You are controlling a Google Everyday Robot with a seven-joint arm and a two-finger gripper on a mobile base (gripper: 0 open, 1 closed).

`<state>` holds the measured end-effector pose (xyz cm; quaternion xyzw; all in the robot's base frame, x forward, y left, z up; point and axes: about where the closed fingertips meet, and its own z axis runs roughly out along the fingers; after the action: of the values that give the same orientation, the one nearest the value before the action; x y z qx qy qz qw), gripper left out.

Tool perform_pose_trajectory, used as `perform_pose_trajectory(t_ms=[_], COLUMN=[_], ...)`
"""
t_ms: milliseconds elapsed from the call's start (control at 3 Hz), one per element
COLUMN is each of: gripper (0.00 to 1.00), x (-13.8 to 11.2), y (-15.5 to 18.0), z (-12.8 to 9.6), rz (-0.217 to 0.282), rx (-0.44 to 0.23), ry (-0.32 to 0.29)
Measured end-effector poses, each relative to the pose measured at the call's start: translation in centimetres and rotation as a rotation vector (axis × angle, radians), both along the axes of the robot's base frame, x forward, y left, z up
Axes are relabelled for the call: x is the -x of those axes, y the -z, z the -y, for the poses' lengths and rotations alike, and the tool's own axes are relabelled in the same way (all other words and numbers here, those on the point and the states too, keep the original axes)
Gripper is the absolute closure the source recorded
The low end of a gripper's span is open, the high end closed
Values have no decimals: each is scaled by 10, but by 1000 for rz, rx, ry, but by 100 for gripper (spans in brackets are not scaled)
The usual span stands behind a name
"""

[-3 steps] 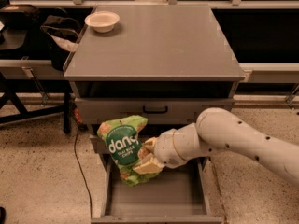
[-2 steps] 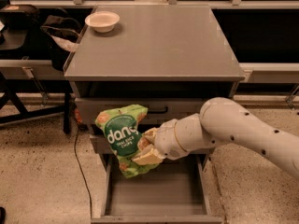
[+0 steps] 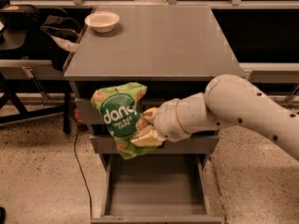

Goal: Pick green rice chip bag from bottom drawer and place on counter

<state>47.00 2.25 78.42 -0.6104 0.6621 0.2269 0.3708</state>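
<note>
The green rice chip bag hangs in the air in front of the upper drawer fronts, below the counter's front edge. My gripper is shut on the bag's right side, with tan fingers pinching it. The white arm reaches in from the right. The bottom drawer is pulled open below the bag, and its grey interior shows nothing inside. The counter is the flat grey top above.
A white bowl sits at the counter's far left corner. A dark bag and a side table stand to the left. A black cable runs down the floor left of the cabinet.
My gripper has lifted the bag upward from just above the open drawer to the height of the upper drawer fronts.
</note>
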Motion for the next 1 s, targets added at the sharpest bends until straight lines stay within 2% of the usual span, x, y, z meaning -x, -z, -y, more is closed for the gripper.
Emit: perform_pose_trajectory(t_ms=[333,1000], gripper=[100,100], x=[-17,-22], y=[-36,-44], z=[0,-7], rz=[48,49], rx=[-27,-51], ry=[45,36])
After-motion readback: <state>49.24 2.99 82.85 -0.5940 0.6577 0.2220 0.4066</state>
